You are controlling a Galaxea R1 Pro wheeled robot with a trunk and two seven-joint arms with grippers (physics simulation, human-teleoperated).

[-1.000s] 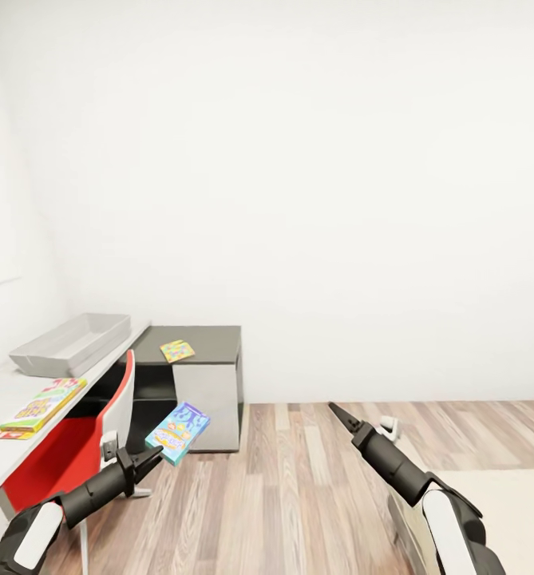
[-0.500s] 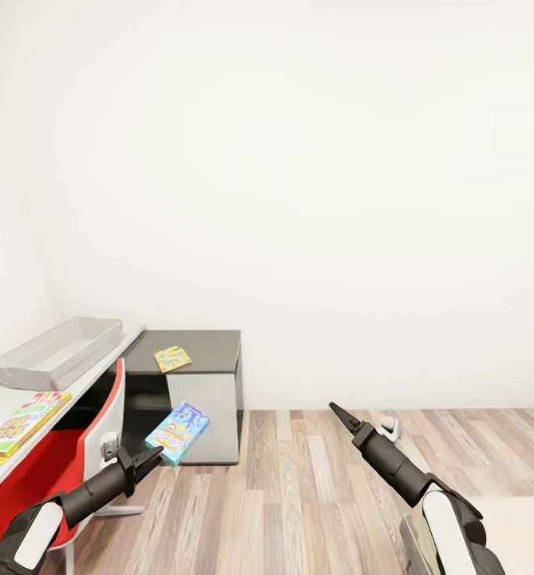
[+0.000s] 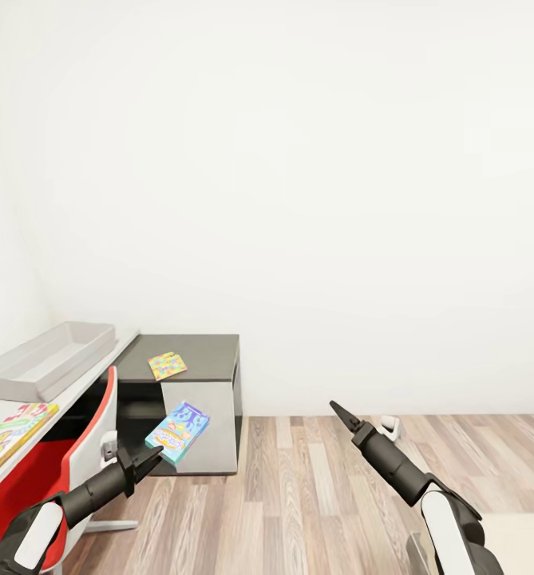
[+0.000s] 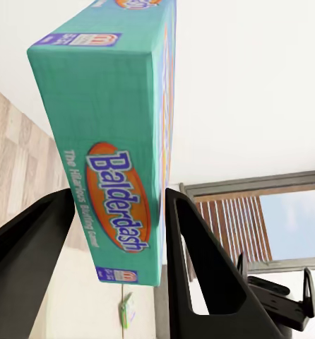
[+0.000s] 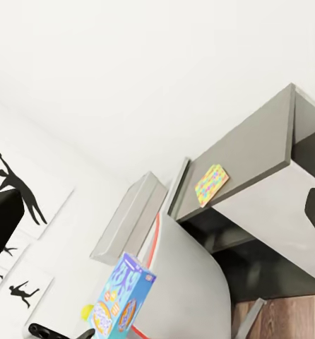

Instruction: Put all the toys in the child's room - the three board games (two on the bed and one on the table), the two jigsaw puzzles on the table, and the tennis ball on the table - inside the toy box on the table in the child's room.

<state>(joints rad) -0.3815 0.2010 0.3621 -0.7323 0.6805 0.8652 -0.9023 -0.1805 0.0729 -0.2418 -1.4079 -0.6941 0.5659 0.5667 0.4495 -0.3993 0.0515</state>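
The left gripper (image 3: 153,457) squeezes the flat light blue game box (image 3: 177,432). Keep it tight and carry it to the grey tray bin (image 3: 47,359). The right gripper (image 3: 335,410) looks open, empty.

Plain white wall (image 3: 322,200) ahead, evenly lit, no strong shadows. Wood-plank floor (image 3: 314,495) in mixed brown and pale tones, running to white skirting. Pale rug corner (image 3: 522,543) near right edge of head view. Low dark grey desk (image 3: 191,355) with white panel against wall, open shelf beneath. Red-and-white chair (image 3: 83,447) just beside it, swivel base on floor. Black sports-silhouette pictures (image 5: 20,201) on side wall. Dark-framed window (image 4: 270,226) with slatted blind, blue sky beyond.
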